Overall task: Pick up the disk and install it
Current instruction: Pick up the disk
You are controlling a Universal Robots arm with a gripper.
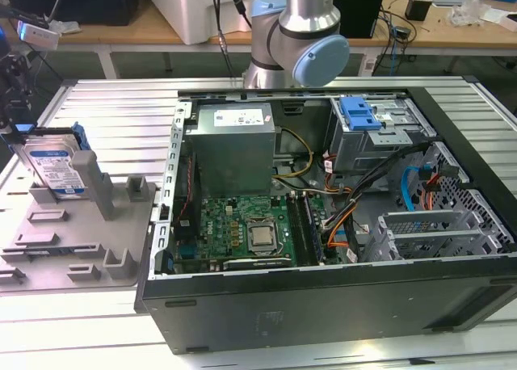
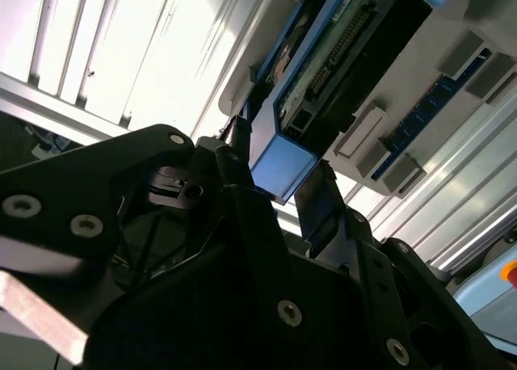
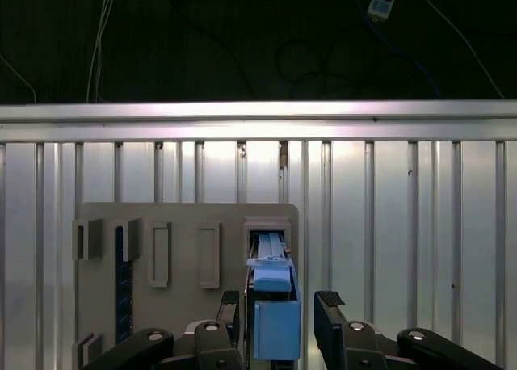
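The tool is spread open, with one finger on each side of the disk. A small gap shows on both sides, so nothing is being pinched. The disk stands up on its edge in a slot of the grey holder. The holder sits on the silver counter. The open computer case lies just beside the holder, on the exterior view's right.

Disk stood upright in grey fixture, on the exterior view's left of open computer case. Robot arm behind case.
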